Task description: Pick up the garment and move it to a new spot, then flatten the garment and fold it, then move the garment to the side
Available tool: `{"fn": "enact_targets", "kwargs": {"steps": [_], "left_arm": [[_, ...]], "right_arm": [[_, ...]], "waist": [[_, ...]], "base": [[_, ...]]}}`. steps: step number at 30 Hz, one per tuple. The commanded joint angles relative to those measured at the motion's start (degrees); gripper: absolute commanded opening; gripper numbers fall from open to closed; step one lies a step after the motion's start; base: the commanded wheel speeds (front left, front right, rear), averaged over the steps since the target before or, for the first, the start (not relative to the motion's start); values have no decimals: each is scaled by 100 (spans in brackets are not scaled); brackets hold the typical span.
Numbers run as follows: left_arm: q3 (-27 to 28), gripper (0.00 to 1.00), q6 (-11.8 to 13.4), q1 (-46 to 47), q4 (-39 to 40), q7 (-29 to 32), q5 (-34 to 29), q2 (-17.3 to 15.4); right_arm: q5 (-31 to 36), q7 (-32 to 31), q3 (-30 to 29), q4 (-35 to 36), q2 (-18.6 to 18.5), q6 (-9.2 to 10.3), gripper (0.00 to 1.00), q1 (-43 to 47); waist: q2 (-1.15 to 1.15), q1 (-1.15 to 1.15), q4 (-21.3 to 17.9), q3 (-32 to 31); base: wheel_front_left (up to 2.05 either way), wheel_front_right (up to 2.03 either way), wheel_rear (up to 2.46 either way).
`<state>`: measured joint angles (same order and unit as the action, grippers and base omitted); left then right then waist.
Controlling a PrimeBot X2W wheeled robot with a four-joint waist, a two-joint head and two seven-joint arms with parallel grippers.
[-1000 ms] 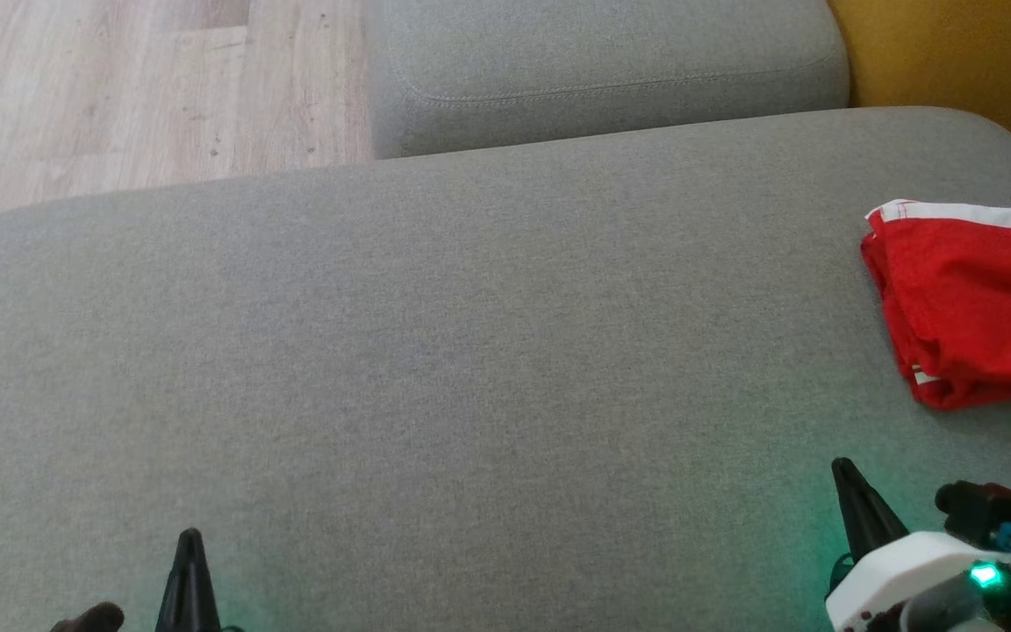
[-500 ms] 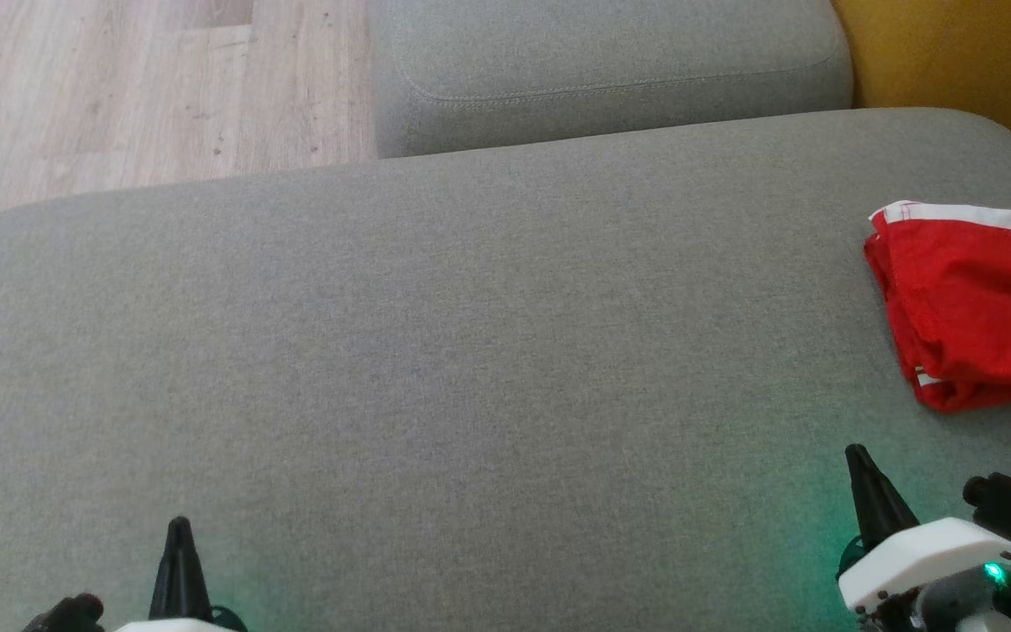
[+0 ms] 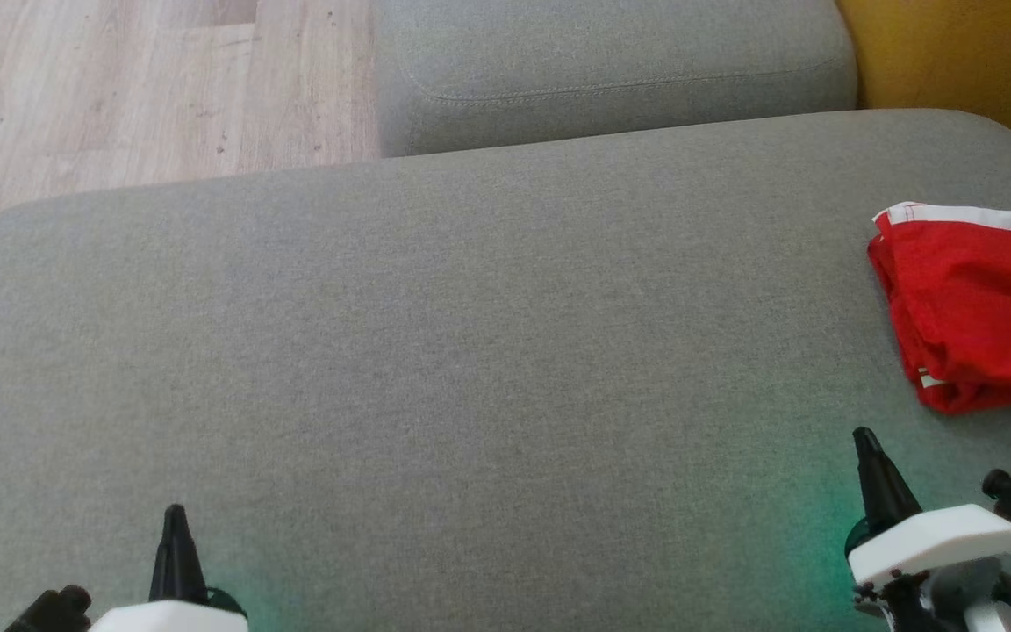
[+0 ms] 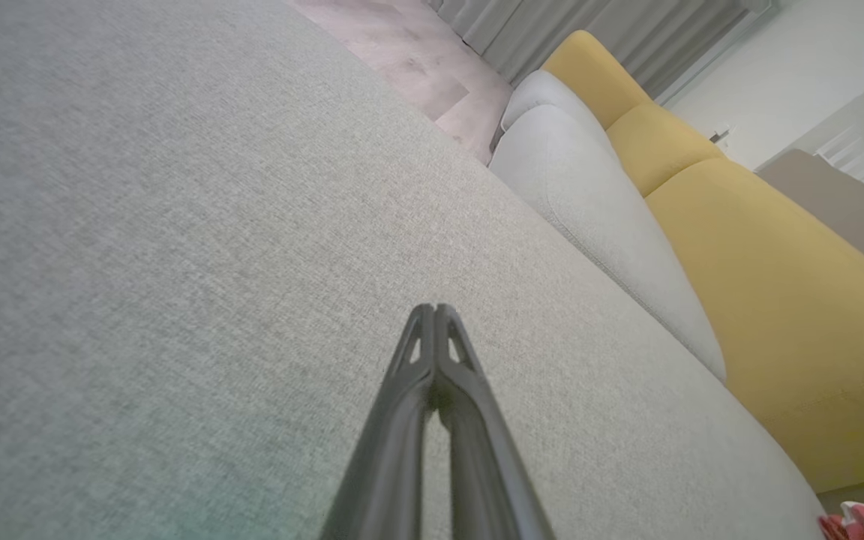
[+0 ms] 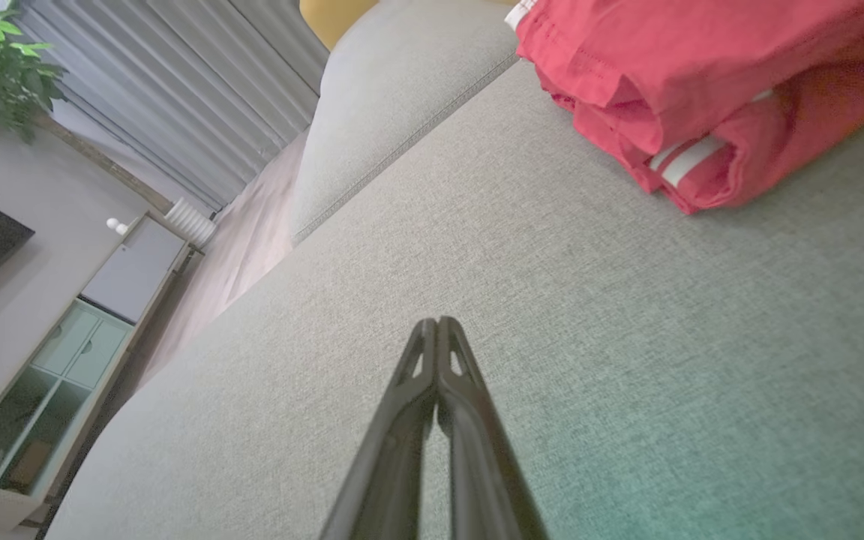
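Observation:
The garment (image 3: 979,307) is red with white trim and lies folded at the right edge of the grey sofa cushion (image 3: 435,351). In the right wrist view the garment (image 5: 702,82) sits at the upper right, folded edges facing me. My right gripper (image 3: 864,436) is shut and empty, hovering near the cushion's front, below and left of the garment; its tips (image 5: 437,324) meet. At the lower left my left gripper (image 3: 174,512) is shut with nothing held, far from the garment, and its tips (image 4: 434,309) touch. A corner of the garment (image 4: 859,521) peeks in at the left wrist view's lower right.
A second grey cushion (image 3: 611,70) lies beyond the far edge. Yellow upholstery (image 3: 953,53) rises at the back right. Wooden floor (image 3: 119,88) lies past the cushion's far left edge. A cabinet (image 5: 64,352) and curtains (image 5: 199,82) stand across the room.
Both grippers have crept forward, up the head view, more of their white wrists showing. The right one has drifted slightly rightward. The garment lies as before.

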<state>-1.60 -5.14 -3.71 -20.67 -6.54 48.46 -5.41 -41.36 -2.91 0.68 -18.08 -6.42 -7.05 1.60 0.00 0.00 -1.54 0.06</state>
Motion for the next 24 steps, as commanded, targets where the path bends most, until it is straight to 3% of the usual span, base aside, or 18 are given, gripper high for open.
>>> {"fn": "enact_targets", "kwargs": {"steps": [1, 24], "left_arm": [[158, 0, -53, 271, 206, 31, 142, -20], [363, 0, -110, 495, 347, 428, 1455, 65]], "right_arm": [[-171, -24, -36, 217, -32, -17, 0, -275], [-1696, -129, -251, 276, 88, -25, 0, -432]], "waist": [[0, 0, 3, 0], [0, 0, 50, 4]], "base": [[0, 0, 0], [0, 0, 0]]}}
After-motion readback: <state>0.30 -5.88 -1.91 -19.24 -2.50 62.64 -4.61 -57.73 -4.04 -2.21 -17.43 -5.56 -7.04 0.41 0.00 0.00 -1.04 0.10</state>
